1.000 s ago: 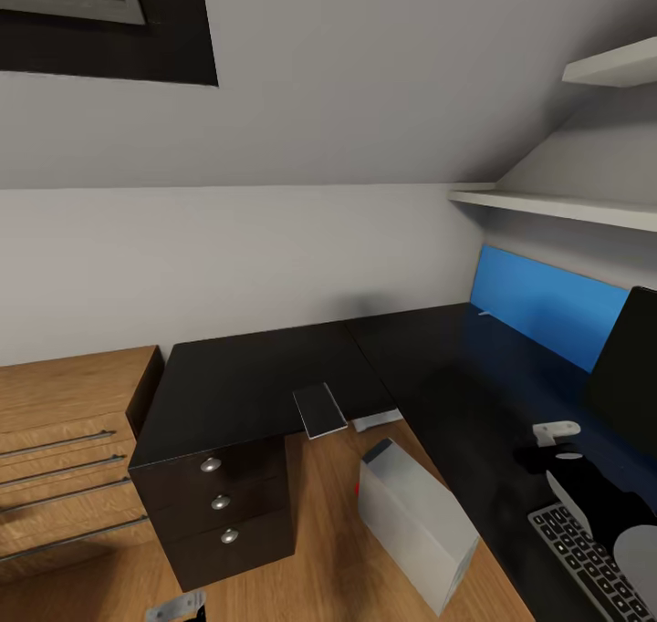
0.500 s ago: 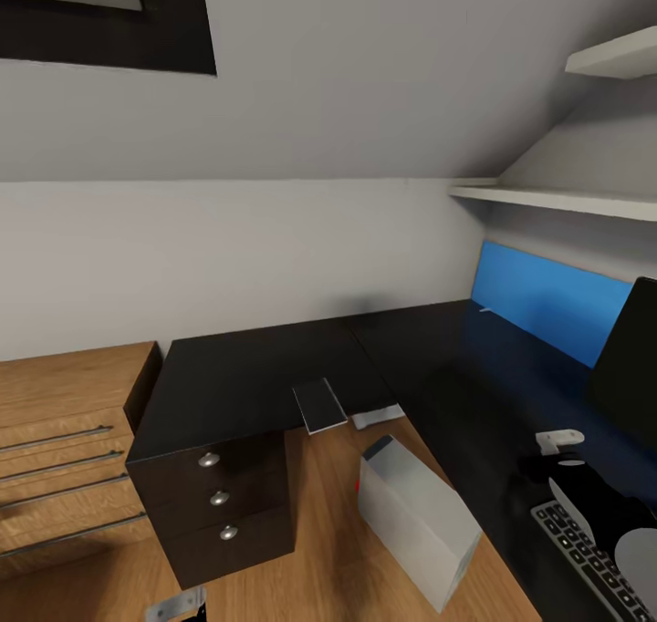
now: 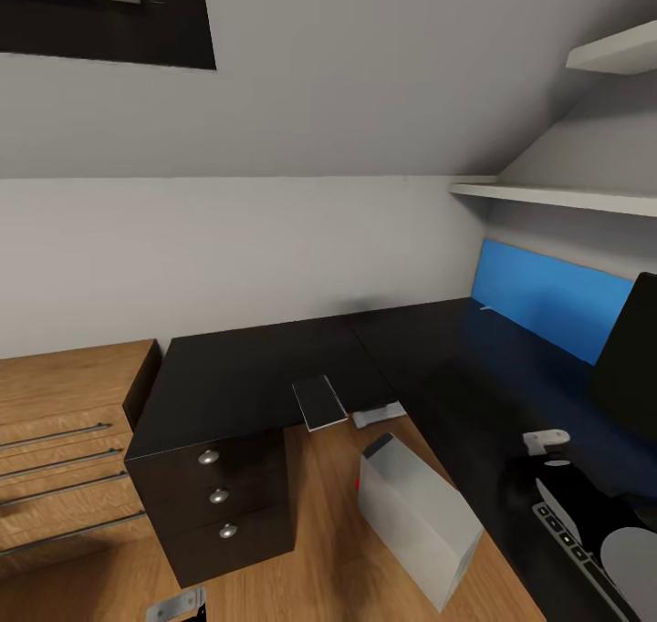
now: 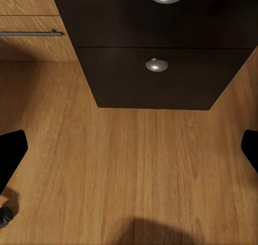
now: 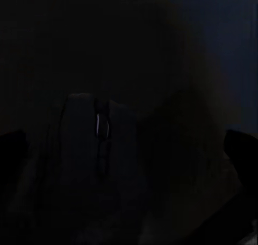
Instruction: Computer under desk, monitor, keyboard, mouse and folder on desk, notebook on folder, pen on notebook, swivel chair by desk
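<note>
Upper left of the head view: a dark skylight recess in the sloped grey ceiling. At the left edge below it stands a light wooden chest of drawers point(image 3: 64, 440) with long bar handles. At the bottom left my left gripper point(image 4: 129, 148) hangs low over the plank floor point(image 4: 129, 175), fingers spread wide and holding nothing; I judge it is parked out of the way, facing the round silver knobs point(image 4: 155, 65) of the drawer unit. Right of centre, the glossy black desk point(image 3: 246, 376) turns its corner. The notebook point(image 3: 319, 405), small and dark with white edges, lies at its front edge, overhanging a little, so I judge it an easy later pick. Just beside it a pale grey scrap point(image 3: 379, 415) pokes out (I cannot tell what it is). Bottom centre, the computer point(image 3: 415, 522) rests tilted on the floor beside the desk's long wing, not fully tucked under it. Right of centre, the blue back panel point(image 3: 547, 298) runs along the wall beneath white shelves point(image 3: 557, 204). At the right edge is the black monitor point(image 3: 630, 357), already on the desk. In the lower right corner my right arm covers part of the keyboard point(image 3: 564, 531). The right wrist view is very dark. The right gripper point(image 5: 126, 145) looks unclenched, its fingers at opposite edges, with the mouse point(image 5: 91, 148) on the desk between them and apparently not yet gripped.
</note>
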`<state>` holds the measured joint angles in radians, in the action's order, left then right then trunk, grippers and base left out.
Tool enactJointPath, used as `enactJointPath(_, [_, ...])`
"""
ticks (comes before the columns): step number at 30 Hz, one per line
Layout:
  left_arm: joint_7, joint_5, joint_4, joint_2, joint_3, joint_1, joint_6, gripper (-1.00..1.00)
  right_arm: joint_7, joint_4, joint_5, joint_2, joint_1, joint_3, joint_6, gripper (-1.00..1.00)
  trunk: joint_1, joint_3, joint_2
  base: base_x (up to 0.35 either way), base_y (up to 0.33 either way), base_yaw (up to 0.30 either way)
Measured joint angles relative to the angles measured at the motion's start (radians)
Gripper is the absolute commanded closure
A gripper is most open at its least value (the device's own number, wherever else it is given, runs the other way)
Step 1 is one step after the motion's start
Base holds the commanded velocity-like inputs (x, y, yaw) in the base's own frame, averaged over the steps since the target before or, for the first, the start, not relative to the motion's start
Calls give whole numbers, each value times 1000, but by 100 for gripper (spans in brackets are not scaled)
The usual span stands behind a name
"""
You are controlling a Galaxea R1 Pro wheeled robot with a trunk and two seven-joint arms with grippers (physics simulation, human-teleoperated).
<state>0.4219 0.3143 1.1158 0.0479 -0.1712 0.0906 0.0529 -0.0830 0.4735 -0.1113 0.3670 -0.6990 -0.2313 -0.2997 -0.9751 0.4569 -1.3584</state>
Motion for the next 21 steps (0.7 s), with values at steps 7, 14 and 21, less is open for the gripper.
enactJointPath(7, [0, 0, -2, 0, 0, 0, 1, -100, -1, 3, 13, -16, 0, -1, 1, -100, 0, 0, 0, 0, 0, 0])
enactJointPath(14, [-1, 0, -5, 0, 0, 0, 1, -100, -3, 71, 10, -23, 0, 7, 2, -100, 0, 0, 0, 0, 0, 0])
enactJointPath(21, [-2, 0, -11, 0, 0, 0, 0, -100, -5, 174, -66, -25, 2, 11, -2, -100, 0, 0, 0, 0, 0, 0])
